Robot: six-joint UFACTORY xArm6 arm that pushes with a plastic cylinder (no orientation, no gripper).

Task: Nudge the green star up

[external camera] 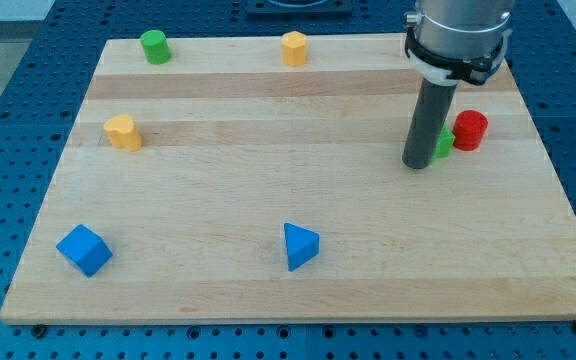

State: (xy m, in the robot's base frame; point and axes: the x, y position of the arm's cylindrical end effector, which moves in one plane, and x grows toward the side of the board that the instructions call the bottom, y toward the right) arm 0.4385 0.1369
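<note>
- The green star [445, 142] sits at the view's right of the desk [268, 200], mostly hidden behind my rod, touching or just beside the red cylinder [470, 130].
- It looks like a small, light, rigid block that should slide easily on smooth wood; no grasp is possible, so push from its lower edge.
- My tip [417, 164] rests just left of and slightly below the star; the end effector is a plain rod with nothing to spread or pinch.
- An off-centre push could spin the star or drag the red cylinder along.
</note>
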